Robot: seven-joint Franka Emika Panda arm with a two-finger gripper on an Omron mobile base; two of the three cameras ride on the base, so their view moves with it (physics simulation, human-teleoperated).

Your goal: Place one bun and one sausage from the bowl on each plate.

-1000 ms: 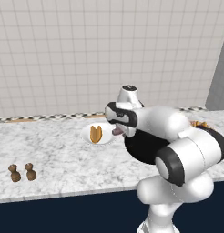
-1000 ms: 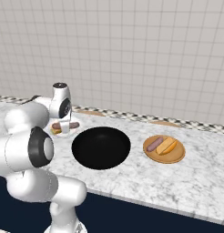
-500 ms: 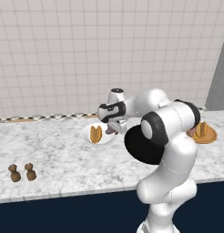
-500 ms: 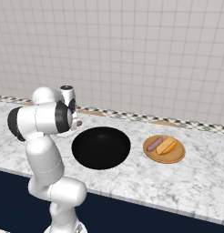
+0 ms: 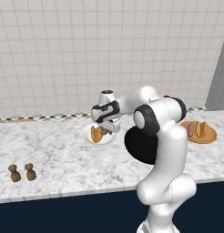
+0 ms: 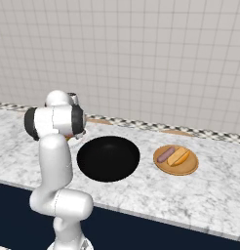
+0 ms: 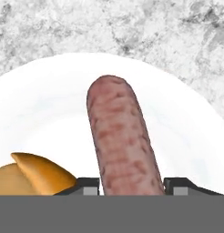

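While my gripper (image 7: 130, 190) hangs over the white plate (image 7: 50, 104), its two finger tips (image 7: 89, 187) stand narrow on either side of a sausage (image 7: 121, 141), clamped around its middle; one end of it points out over the plate's white middle. Beside it in the hand view, a bun (image 7: 29, 176) lies on the same plate, close to the sausage but apart from it. Around the plate's rim runs the grey marbled counter (image 7: 145, 32).

From the left base view, my gripper (image 5: 106, 131) sits low over the white plate (image 5: 86, 134) with the bun (image 5: 95, 134) on it. Near the counter's front edge, well apart, two dark brown shakers (image 5: 22, 172) stand side by side.

Farther to the right, the black bowl (image 6: 108, 158) rests on the counter. Beyond it, the orange-tan plate (image 6: 189, 167) carries a second sausage (image 6: 166, 155) and a second bun (image 6: 178, 156), lying side by side.
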